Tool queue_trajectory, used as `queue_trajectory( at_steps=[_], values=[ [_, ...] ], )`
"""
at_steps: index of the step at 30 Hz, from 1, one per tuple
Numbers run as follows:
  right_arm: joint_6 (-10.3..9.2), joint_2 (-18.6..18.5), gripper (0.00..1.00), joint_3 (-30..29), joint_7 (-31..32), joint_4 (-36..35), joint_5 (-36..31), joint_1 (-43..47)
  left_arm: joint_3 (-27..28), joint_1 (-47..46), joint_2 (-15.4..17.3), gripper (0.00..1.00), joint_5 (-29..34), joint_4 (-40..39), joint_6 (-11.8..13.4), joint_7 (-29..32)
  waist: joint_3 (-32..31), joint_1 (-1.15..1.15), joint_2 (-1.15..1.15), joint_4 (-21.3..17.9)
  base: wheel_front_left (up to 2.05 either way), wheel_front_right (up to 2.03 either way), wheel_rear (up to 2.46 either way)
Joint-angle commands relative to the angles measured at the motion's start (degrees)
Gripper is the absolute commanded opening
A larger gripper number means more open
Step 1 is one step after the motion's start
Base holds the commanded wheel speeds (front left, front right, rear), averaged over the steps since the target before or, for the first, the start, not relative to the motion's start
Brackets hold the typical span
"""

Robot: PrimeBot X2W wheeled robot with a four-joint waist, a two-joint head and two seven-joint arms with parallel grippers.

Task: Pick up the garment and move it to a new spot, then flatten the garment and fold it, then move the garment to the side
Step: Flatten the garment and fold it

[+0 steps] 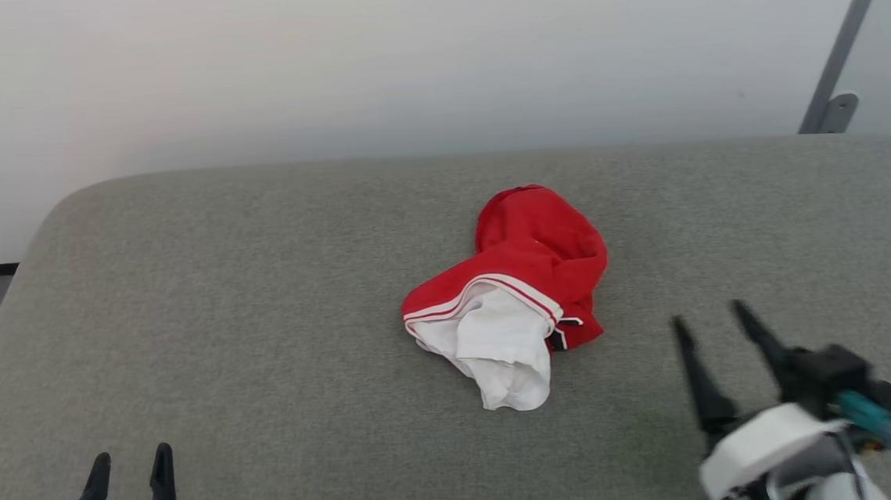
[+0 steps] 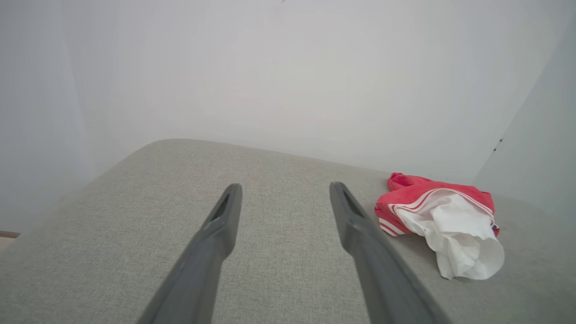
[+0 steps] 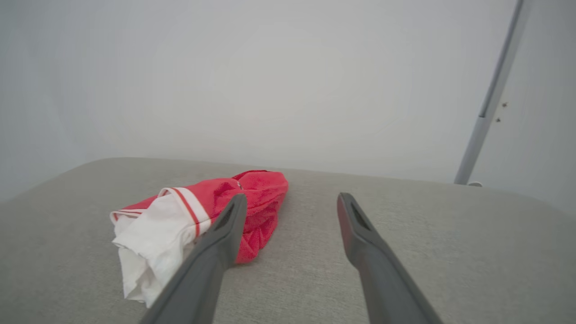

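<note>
Garment (image 1: 522, 276) sits crumpled in a heap slightly right of centre on the grey fabric surface (image 1: 260, 294). Red bulk is toward the wall (image 1: 400, 49), and white fabric spills out the near side past a white-and-red striped trim edge. Not flattened or folded. Left end effector (image 1: 132, 454) is low at the near-left of head view, fingers apart with nothing between them, well apart from the garment. Right end effector (image 1: 708, 312) is near-right of the heap, fingers apart and empty, tips pointing away from the robot, near the cloth but not touching. In right wrist view one finger (image 3: 220, 234) overlaps the red cloth by line of sight only. Angled grey metal strut (image 1: 846, 34) stands at far right by the wall.
</note>
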Motion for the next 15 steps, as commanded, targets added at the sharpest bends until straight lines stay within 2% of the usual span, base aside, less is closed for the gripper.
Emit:
queue_trajectory(
  at_steps=[1, 8, 15],
  values=[
    [0.0, -0.36, 1.0, 1.15, 0.66, 0.22, -0.04, -0.98, -0.12, -0.04, 0.12, 1.0, -0.25, -0.13, -0.16, -0.3, 0.16, 0.0, 0.0, 0.51, 0.0, 0.0, 0.0],
    [-0.01, -2.78, 1.0, 12.44, 8.33, 2.7, 2.07, -5.49, -2.6, -1.32, 0.62, 1.0, -0.59, 0.91, -0.16, -0.3, 0.67, 0.0, 0.0, 4.33, 0.0, 0.0, 0.0],
    [-0.01, -4.67, 1.0, 17.69, 17.11, 7.94, 1.27, -11.05, -4.76, -3.17, 0.34, 1.0, -1.13, 2.18, -0.16, -0.3, 2.33, 0.0, 0.0, 8.34, 0.0, 0.0, 0.0]
  ],
)
